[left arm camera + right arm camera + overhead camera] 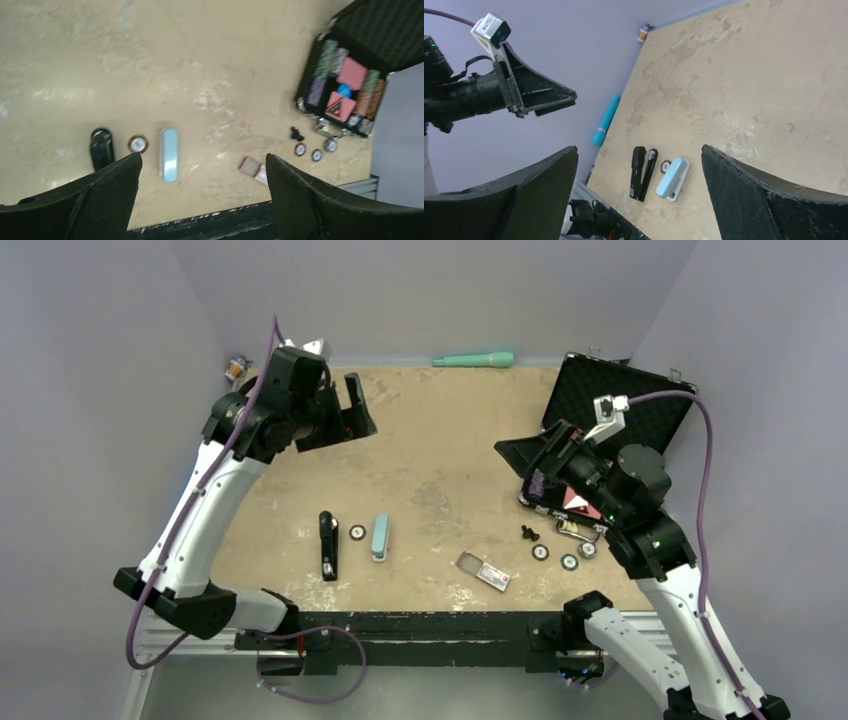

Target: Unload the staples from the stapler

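The black stapler (328, 545) lies on the tan table near the front left. In the right wrist view (642, 172) its top arm stands slightly apart from the base in a narrow V. The left wrist view shows only its end (101, 147). A light blue stapler (381, 537) lies just right of it, with a poker chip (357, 533) between them. My left gripper (345, 415) is open and empty, held high over the back left (202, 160). My right gripper (520, 455) is open and empty, raised at the right (639, 149).
An open black case (620, 410) holding poker chips stands at the back right. Loose chips (568, 558) and a small black piece (529, 533) lie in front of it. A small card box (483, 571) lies front centre. A teal cylinder (474, 360) lies at the back wall.
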`<act>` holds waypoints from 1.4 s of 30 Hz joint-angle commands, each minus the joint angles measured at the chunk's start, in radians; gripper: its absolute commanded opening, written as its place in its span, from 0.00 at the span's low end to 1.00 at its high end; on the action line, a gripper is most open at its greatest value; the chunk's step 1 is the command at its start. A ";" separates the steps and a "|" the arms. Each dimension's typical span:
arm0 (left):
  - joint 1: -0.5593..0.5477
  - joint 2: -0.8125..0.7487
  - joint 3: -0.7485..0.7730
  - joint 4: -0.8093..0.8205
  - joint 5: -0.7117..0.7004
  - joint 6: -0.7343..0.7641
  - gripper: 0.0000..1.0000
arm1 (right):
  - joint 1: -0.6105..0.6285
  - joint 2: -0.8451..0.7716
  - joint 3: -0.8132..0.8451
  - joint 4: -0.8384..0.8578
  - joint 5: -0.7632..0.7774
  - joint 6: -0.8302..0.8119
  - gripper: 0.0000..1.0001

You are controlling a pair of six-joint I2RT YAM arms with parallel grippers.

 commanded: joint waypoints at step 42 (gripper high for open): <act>-0.008 -0.587 -0.834 -0.039 0.007 0.051 0.81 | 0.594 0.238 -0.081 -0.307 0.284 0.348 0.98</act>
